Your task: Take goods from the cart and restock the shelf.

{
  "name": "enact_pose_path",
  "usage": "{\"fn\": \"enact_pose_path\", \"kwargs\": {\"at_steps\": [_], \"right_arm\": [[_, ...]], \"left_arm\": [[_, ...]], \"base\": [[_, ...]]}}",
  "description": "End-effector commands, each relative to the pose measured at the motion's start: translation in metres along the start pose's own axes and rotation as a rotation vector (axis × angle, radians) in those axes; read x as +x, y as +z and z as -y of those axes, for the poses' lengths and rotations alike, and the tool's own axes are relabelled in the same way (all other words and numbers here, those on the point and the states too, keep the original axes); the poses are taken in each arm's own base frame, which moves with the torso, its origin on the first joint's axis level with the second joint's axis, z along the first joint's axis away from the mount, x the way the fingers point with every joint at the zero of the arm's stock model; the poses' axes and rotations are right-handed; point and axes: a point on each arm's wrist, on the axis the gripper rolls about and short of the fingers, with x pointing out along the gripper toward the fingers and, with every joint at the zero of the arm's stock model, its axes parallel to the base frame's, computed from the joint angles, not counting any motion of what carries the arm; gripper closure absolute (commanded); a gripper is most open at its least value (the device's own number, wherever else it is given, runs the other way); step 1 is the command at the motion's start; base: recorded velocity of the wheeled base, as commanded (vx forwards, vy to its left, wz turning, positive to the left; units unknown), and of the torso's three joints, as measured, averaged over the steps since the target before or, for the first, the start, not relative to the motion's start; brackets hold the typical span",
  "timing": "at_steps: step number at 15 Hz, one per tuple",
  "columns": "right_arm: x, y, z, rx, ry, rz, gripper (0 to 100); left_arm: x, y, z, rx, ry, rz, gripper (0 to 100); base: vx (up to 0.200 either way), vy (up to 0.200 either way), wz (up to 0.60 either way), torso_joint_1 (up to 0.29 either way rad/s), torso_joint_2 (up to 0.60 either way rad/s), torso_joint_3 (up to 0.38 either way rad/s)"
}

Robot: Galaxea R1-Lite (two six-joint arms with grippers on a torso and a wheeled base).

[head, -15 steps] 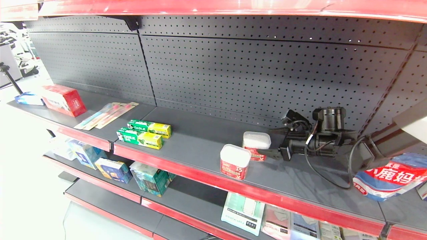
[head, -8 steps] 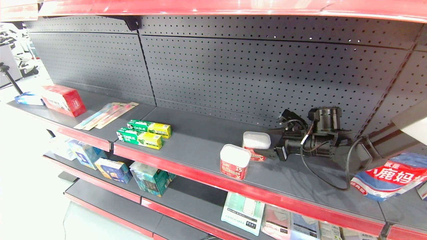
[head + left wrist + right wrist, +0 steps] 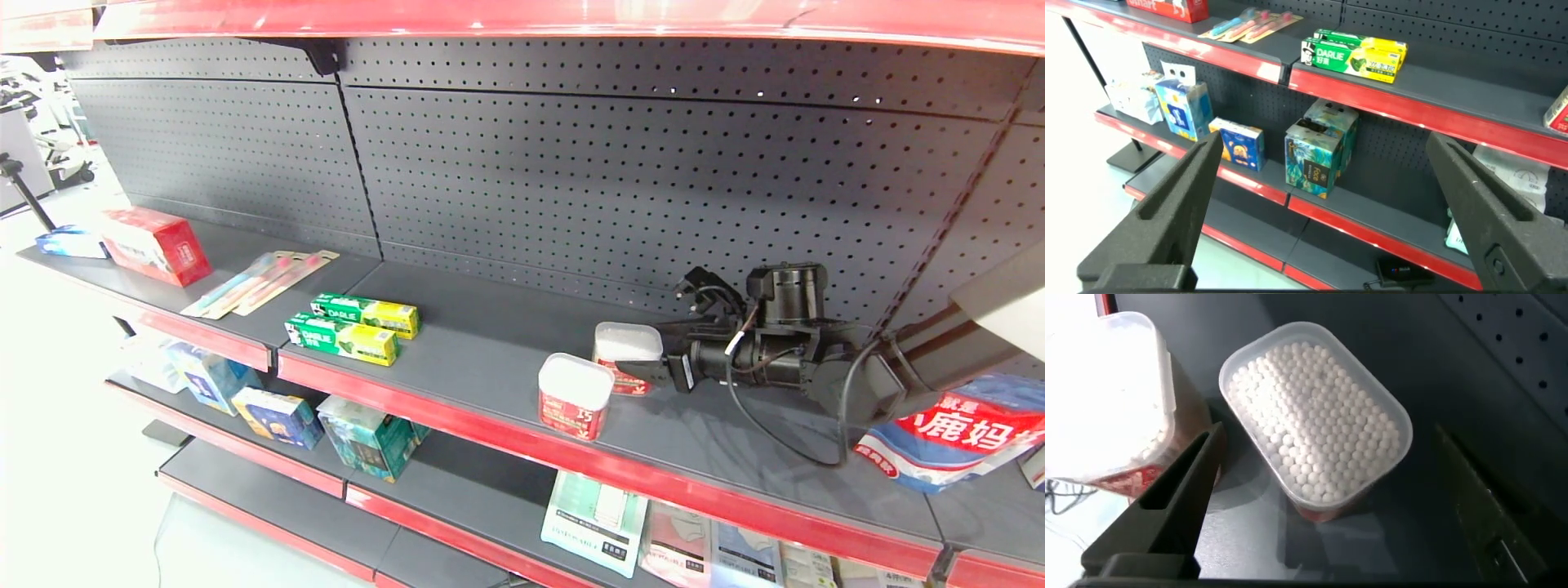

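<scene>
Two tubs of white cotton swabs with red labels stand on the dark shelf [image 3: 490,351]: a front tub [image 3: 575,395] near the edge and a rear tub [image 3: 627,347] behind it. My right gripper [image 3: 657,351] is open, level with the rear tub, its fingers reaching along both sides of it. In the right wrist view the rear tub [image 3: 1315,416] sits between the spread fingers [image 3: 1184,498] of the right gripper [image 3: 1329,433], with the front tub [image 3: 1102,400] beside it. My left gripper [image 3: 1323,139] hangs open and empty in front of the lower shelves.
Two green-yellow toothpaste boxes [image 3: 351,327] lie further left, then packed toothbrushes [image 3: 261,282] and a red box [image 3: 155,245]. A blue-red bag [image 3: 955,437] lies at the right end. Boxed goods [image 3: 1319,155] and flat packs stand on the lower shelf, with empty space between. The perforated back panel [image 3: 612,180] stands close behind.
My right gripper has barely moved, staying open around the rear tub. The tubs have not moved.
</scene>
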Motion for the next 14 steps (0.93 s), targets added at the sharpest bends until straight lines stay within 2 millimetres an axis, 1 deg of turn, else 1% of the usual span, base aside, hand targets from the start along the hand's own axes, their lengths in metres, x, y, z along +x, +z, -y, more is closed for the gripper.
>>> {"fn": "enact_pose_path", "kwargs": {"at_steps": [1, 4, 10, 14], "right_arm": [[-0.001, 0.000, -0.003, 0.015, -0.001, -0.005, 0], [-0.001, 0.002, -0.009, 0.060, -0.001, -0.006, 0], [0.007, 0.007, -0.026, 0.137, -0.030, -0.020, 0], [0.008, 0.008, -0.029, 0.165, -0.054, -0.025, 0]], "left_arm": [[0.000, 0.000, 0.000, -0.001, 0.002, -0.001, 0], [0.000, 0.000, 0.000, -0.001, 0.000, -0.001, 0], [0.000, 0.000, 0.000, -0.001, 0.000, -0.001, 0], [0.000, 0.000, 0.000, -0.001, 0.000, -0.001, 0]], "base": [[0.000, 0.000, 0.00, 0.000, 0.00, 0.000], [0.000, 0.000, 0.00, 0.000, 0.00, 0.000], [0.000, 0.000, 0.00, 0.000, 0.00, 0.000], [0.000, 0.000, 0.00, 0.000, 0.00, 0.000]]}}
